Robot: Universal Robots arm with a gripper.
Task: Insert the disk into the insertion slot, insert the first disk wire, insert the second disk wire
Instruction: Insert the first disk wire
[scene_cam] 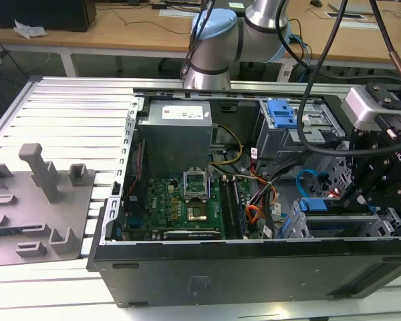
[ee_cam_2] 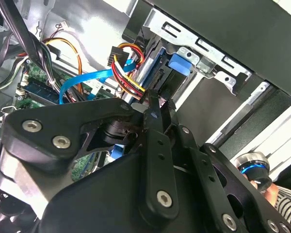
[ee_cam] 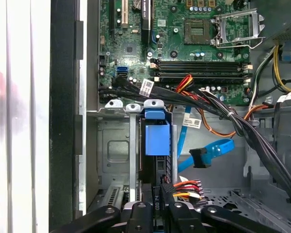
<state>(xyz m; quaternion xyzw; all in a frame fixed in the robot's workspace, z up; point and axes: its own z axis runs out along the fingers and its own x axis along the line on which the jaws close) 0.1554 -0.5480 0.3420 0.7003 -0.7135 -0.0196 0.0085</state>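
Disk [ee_cam: 157, 138] mostly hidden in slot [ee_cam: 111, 150], gripper [ee_cam: 158, 209] cropped

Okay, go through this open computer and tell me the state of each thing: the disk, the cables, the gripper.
disk: seated in the insertion slot.
first disk wire: plug pinched by the gripper at the disk's end.
second disk wire: loose, its plug connected to nothing.
gripper: shut on the first disk wire.
computer case: side open.

I've got a white label [scene_cam: 186, 112] on the power supply [scene_cam: 176, 144] and white tags [ee_cam: 146, 88] on the cables [ee_cam: 235, 122], but no print I can actually read.
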